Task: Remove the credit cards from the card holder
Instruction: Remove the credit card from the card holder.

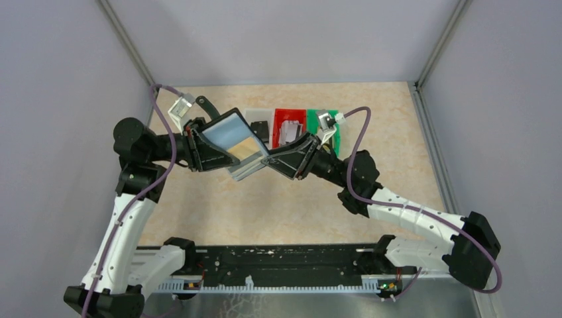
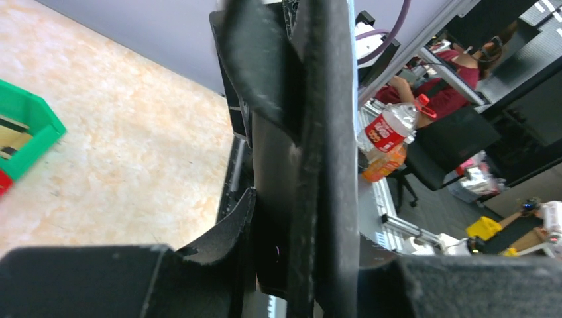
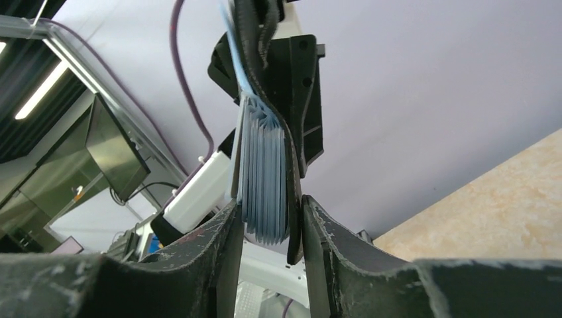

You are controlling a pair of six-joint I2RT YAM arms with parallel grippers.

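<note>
The black card holder (image 1: 233,140) hangs open in the air above the table's far middle, held between both arms. Its pale blue inner panel (image 1: 225,131) faces up, and a gold-tan credit card (image 1: 250,147) shows in its lower half. My left gripper (image 1: 201,142) is shut on the holder's left flap; in the left wrist view that black flap (image 2: 318,132) fills the gap of the gripper (image 2: 305,228). My right gripper (image 1: 281,158) (image 3: 268,213) is shut on the right side, pinching the fanned blue-grey panels (image 3: 262,172) and the black cover.
Behind the holder stand three bins in a row: a clear-white bin (image 1: 254,114), a red bin (image 1: 291,116) with silvery-grey cards (image 1: 289,132) lying in it, and a green bin (image 1: 333,136). Grey enclosure walls close in the tan table (image 1: 265,205) on three sides.
</note>
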